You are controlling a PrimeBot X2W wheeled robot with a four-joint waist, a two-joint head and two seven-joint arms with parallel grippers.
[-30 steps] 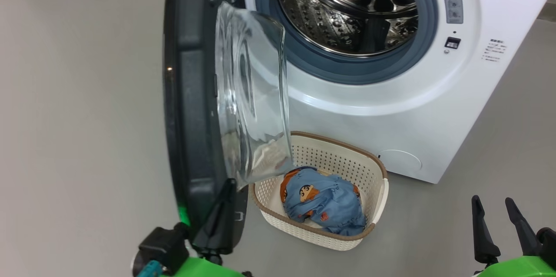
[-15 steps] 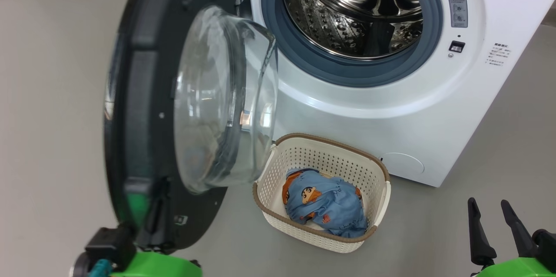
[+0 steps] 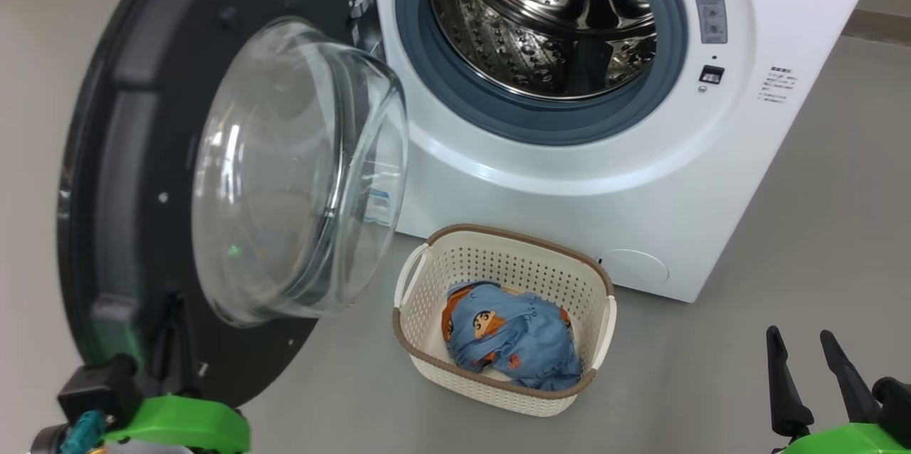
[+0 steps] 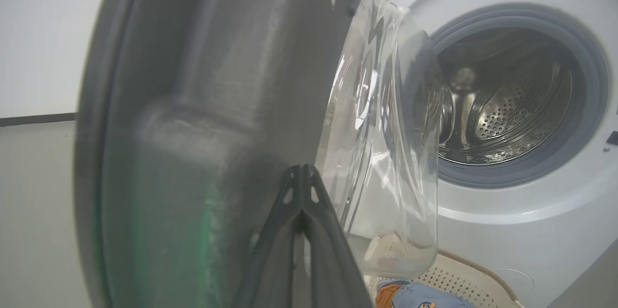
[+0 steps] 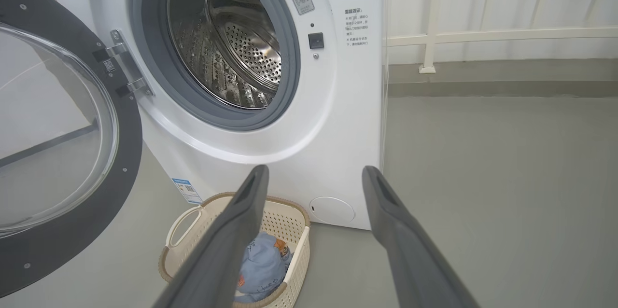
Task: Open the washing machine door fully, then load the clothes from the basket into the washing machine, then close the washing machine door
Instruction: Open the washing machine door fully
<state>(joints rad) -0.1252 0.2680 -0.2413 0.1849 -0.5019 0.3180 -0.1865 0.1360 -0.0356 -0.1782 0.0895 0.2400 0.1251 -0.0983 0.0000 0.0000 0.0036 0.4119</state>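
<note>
The washing machine [image 3: 569,176] stands with its steel drum [image 3: 541,20] exposed. Its door [image 3: 135,119] hangs swung out to the left, inner face and clear glass bulge [image 3: 285,176] turned toward me. My left gripper [image 3: 171,340] is shut, its fingertips pressed against the door's [image 4: 217,81] inner face near the lower edge; the shut left gripper [image 4: 301,173] holds nothing. The basket [image 3: 491,262] sits on the floor before the machine, with the blue clothes [image 3: 512,340] inside. My right gripper [image 3: 798,336] waits open at the lower right, apart from everything. The right gripper [image 5: 315,173] looks over the basket [image 5: 285,221].
Grey floor [image 3: 818,226] spreads to the right of the machine and in front of the basket. A round lower cover [image 3: 633,265] and a blue label [image 5: 186,189] mark the machine's front. A white railing [image 5: 483,35] runs along the far wall.
The door has swung wider to the left, turning its glass bulge toward me, and my left gripper has gone left with it. The right gripper has stayed put.
</note>
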